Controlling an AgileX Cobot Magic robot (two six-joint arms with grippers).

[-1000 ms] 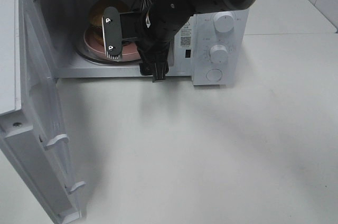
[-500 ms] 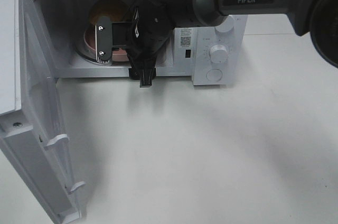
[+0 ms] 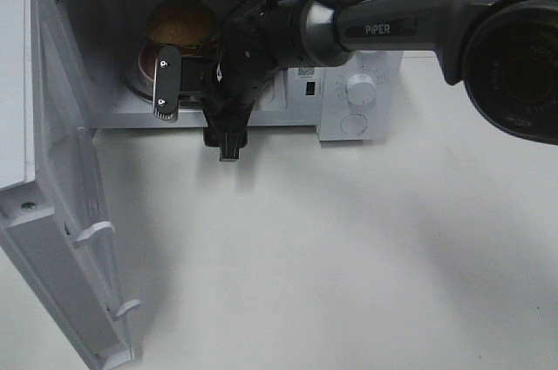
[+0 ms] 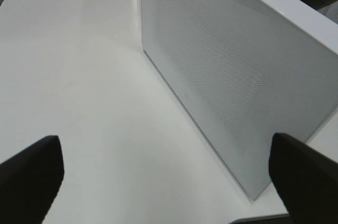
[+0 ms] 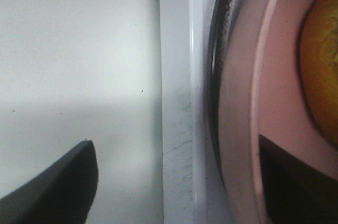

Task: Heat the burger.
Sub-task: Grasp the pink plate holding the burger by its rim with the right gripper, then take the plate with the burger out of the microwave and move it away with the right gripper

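Note:
The burger (image 3: 181, 23) sits on a pink plate (image 3: 142, 62) deep inside the open microwave (image 3: 359, 47). My right gripper (image 3: 167, 82) hovers at the cavity's front sill, open and holding nothing, just in front of the plate. The right wrist view shows its two dark fingers (image 5: 58, 182) wide apart, straddling the white sill (image 5: 177, 76), the plate's rim (image 5: 274, 102) and an edge of the bun (image 5: 322, 71). My left gripper (image 4: 169, 192) is open and empty over the table, beside a white perforated microwave panel (image 4: 232, 65).
The microwave door (image 3: 61, 213) swings wide open at the left, reaching toward the table's front. Two knobs and a button (image 3: 359, 86) sit on the control panel at the right. A glass turntable (image 5: 219, 76) lies under the plate.
My right arm has shifted left and drawn back toward the cavity's front, uncovering more of the burger. The burger and plate have stayed in place.

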